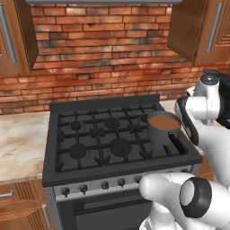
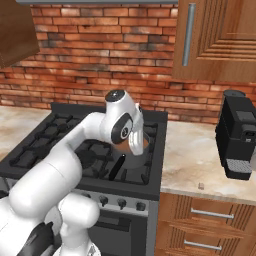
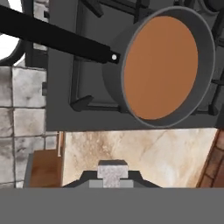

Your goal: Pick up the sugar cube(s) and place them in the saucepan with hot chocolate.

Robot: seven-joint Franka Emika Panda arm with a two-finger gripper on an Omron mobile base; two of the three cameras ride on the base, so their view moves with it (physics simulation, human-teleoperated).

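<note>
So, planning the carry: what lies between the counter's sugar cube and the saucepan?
From sugar cube to saucepan: bare counter, then the stove's right edge, in right base view.

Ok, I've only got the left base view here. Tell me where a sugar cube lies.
Observer: One sugar cube lies on the counter right of the stove, near the counter's front edge.
Operator: Name what else stands there.
Observer: A black coffee machine, behind the cube and to its right.
Operator: Report the gripper.
Observer: The gripper is shut, over the counter beside the stove, with the saucepan of hot chocolate beyond its tips.
</note>
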